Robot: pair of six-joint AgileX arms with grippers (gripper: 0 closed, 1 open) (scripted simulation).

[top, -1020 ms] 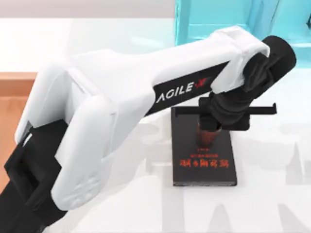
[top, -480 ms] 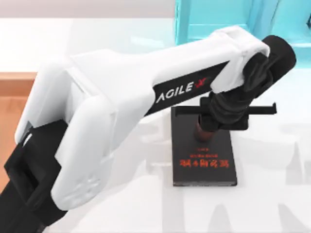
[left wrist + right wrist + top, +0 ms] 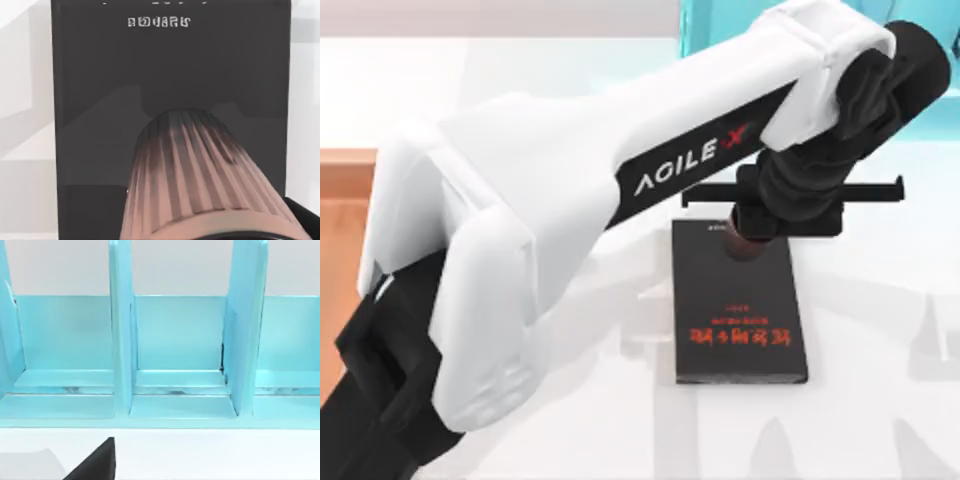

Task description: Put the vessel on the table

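Left end effector (image 3: 745, 235) clamped on small reddish-brown ribbed cup (image 3: 200, 175), cup sitting right under wrist, over far end of flat black book with red lettering (image 3: 738, 310). Book lies on glossy white counter (image 3: 880, 400). Turquoise shelf unit (image 3: 175, 350) behind.

Turquoise shelf unit (image 3: 175, 355) — open compartments — plain pale wall (image 3: 180, 265) behind

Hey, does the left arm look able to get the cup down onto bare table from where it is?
Probably yes. The left hand holds the vessel above the black book's far end, and bare white table lies right beside the book, with nothing seen in between.
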